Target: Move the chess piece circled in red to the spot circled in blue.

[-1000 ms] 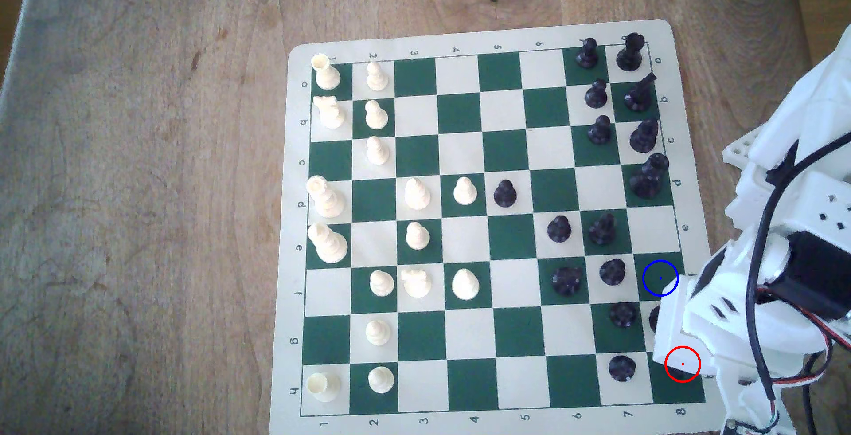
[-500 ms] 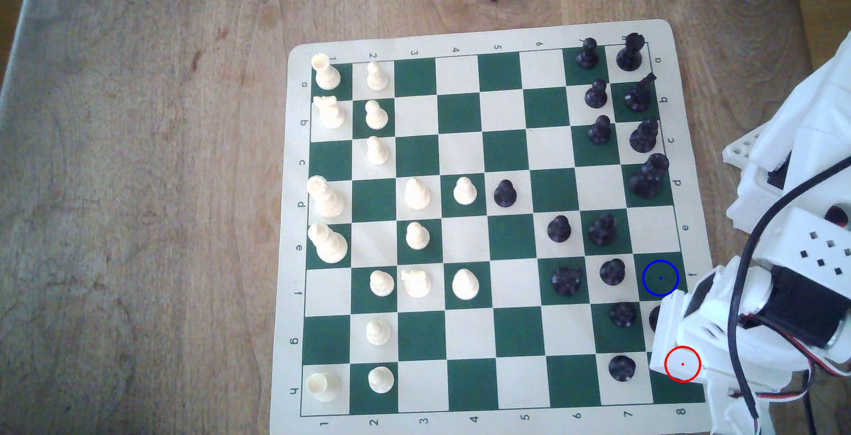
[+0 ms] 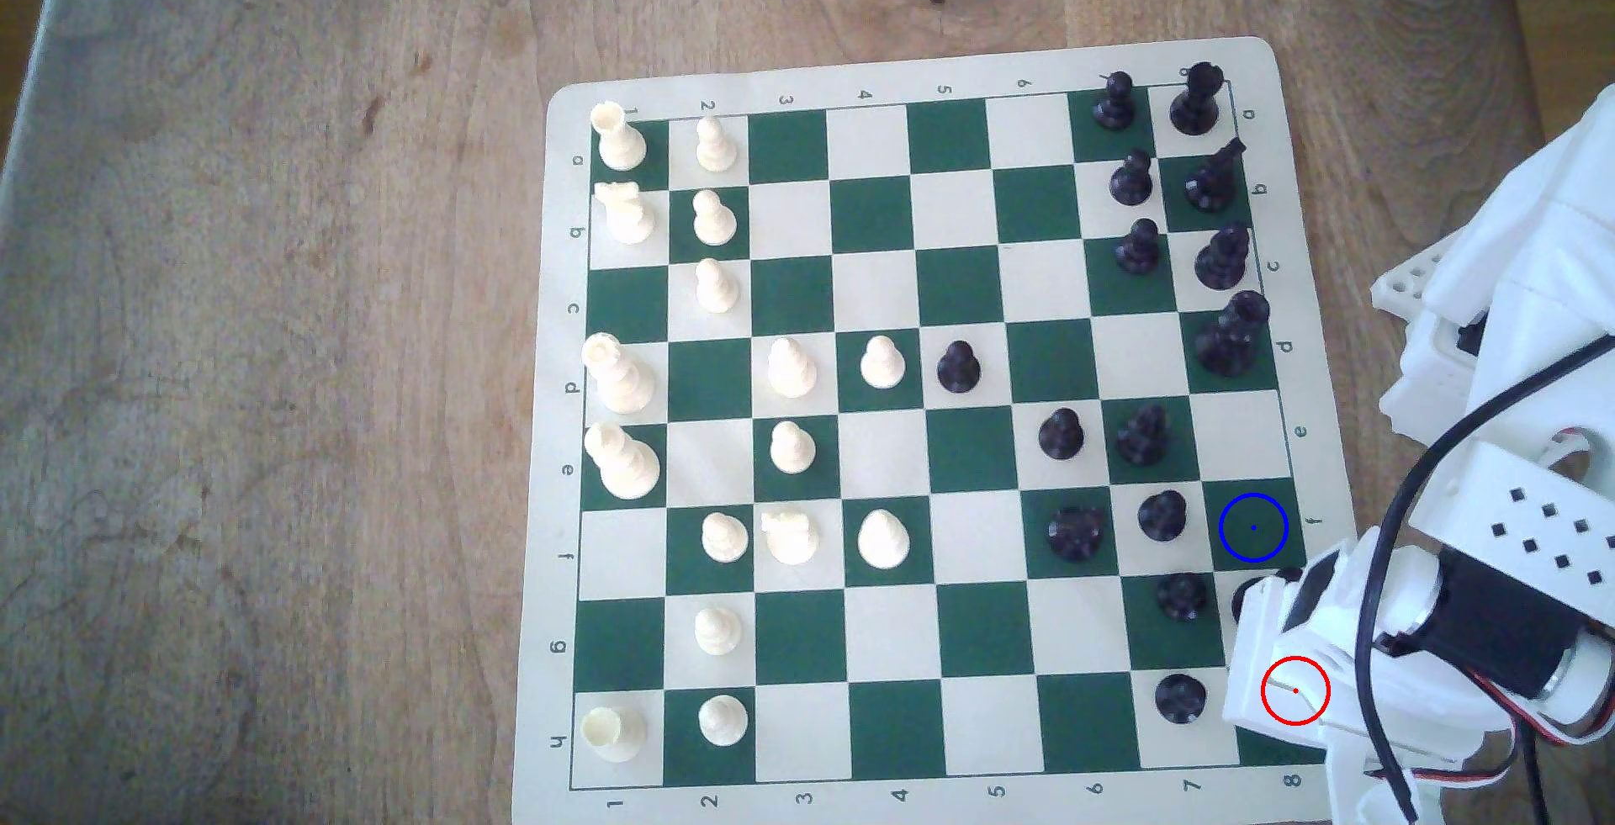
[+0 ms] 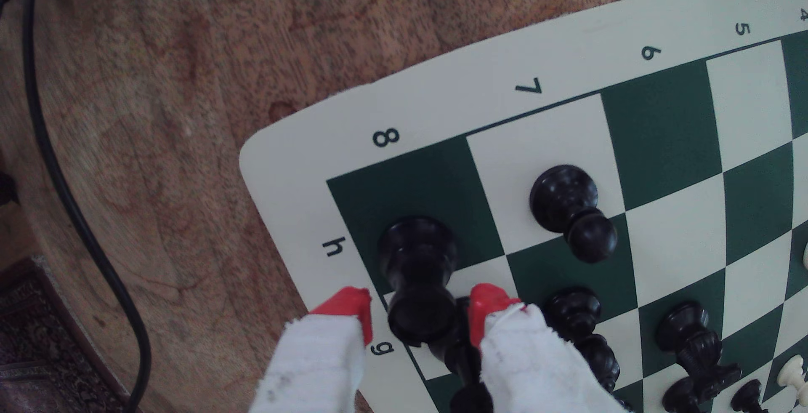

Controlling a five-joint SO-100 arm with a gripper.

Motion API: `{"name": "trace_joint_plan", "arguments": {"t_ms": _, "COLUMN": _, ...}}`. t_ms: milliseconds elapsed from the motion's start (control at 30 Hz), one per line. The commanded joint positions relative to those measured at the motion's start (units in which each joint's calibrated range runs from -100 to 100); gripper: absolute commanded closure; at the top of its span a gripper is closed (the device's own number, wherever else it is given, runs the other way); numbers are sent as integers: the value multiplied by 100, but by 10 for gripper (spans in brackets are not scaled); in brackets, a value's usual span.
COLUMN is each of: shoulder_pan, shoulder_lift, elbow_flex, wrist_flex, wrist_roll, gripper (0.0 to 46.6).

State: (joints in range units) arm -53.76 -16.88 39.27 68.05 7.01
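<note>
The chess piece [image 4: 417, 264] is a black rook standing upright on the dark green corner square h8. My gripper [image 4: 419, 308] is open. Its red fingertips [image 4: 350, 308] stand on either side of the rook's round top, with a small gap on each side. In the exterior view the red ring lies over the gripper's white body [image 3: 1267, 668], which hides the piece beneath it. The spot [image 3: 1253, 528] is a dark green square with a blue ring, two squares further along the board's right-hand column in the exterior view, and it is bare.
A black pawn [image 3: 1180, 697] stands on h7 beside the rook. Another black piece [image 3: 1245, 594] on g8 is partly hidden by the gripper, and a pawn [image 3: 1181, 596] is on g7. The mat's corner [image 4: 262, 164] and a black cable [image 4: 65, 177] lie close by.
The arm and gripper head have shifted toward the exterior view's lower edge. They now leave the blue-ringed square uncovered and sit lower over the red-ringed corner.
</note>
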Motion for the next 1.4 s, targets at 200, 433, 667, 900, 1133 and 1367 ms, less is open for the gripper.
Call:
{"name": "trace_joint_plan", "arguments": {"t_ms": 200, "shoulder_pan": 22, "shoulder_lift": 7, "elbow_flex": -1, "wrist_flex": -56, "wrist_roll": -10, "gripper": 352}}
{"name": "trace_joint_plan", "arguments": {"t_ms": 433, "shoulder_pan": 69, "shoulder_lift": 152, "elbow_flex": -201, "wrist_flex": 75, "wrist_roll": 29, "gripper": 372}}
{"name": "trace_joint_plan", "arguments": {"t_ms": 667, "shoulder_pan": 69, "shoulder_lift": 305, "elbow_flex": -418, "wrist_flex": 75, "wrist_roll": 34, "gripper": 387}}
{"name": "trace_joint_plan", "arguments": {"t_ms": 900, "shoulder_pan": 38, "shoulder_lift": 339, "elbow_flex": -563, "wrist_flex": 124, "wrist_roll": 20, "gripper": 425}}
{"name": "trace_joint_plan", "arguments": {"t_ms": 1133, "shoulder_pan": 69, "shoulder_lift": 33, "elbow_flex": -926, "wrist_flex": 484, "wrist_roll": -20, "gripper": 464}}
{"name": "trace_joint_plan", "arguments": {"t_ms": 1367, "shoulder_pan": 515, "shoulder_lift": -408, "elbow_flex": -1978, "wrist_flex": 1369, "wrist_roll": -107, "gripper": 464}}
